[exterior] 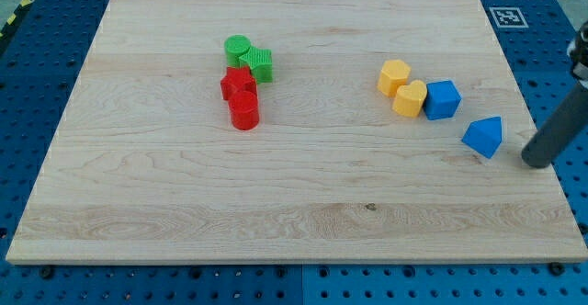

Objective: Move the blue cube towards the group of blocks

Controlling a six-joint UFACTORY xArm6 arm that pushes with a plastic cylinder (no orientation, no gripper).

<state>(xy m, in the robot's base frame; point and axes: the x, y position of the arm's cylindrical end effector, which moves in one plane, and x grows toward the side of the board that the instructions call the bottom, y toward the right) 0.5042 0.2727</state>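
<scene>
The blue cube [442,99] sits at the view's right, touching a yellow block [411,97]. A second yellow block [395,76] lies just up-left of that one. A blue wedge-like block [483,137] lies alone, down-right of the cube. My tip [534,162] is at the right edge of the board, just right of and slightly below the blue wedge block, apart from it. Near the centre-left, a group holds a green cylinder [238,49], a green star-like block [259,64], a red star-like block [237,84] and a red cylinder [244,109].
The wooden board [294,204] lies on a blue perforated table. A fiducial marker [506,16] sits past the board's top right corner.
</scene>
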